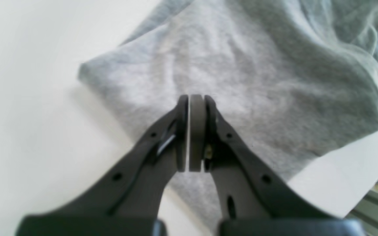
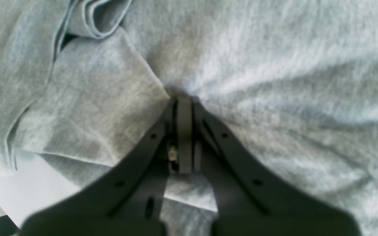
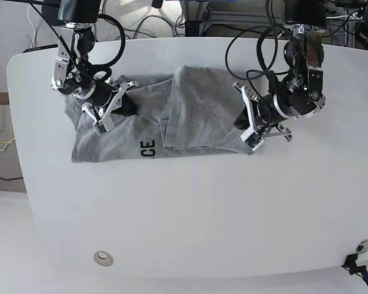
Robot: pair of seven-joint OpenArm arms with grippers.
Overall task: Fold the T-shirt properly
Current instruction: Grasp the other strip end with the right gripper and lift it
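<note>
Claws pressed together — left gripper (image 1: pixel 195 98) and right gripper (image 2: pixel 184 98) (holding nothing) are raised over the T-shirt (image 3: pixel 190 110), probably for folding

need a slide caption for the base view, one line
Two arms over a partly folded grey T-shirt on the white table: right claw and left claw both shut, one at each end.

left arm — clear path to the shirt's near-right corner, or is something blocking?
Probably yes. The left gripper is moving, shut, well above the T-shirt, right by that corner. Bare table surrounds it and nothing stands between. The jaws would need to open first.
</note>
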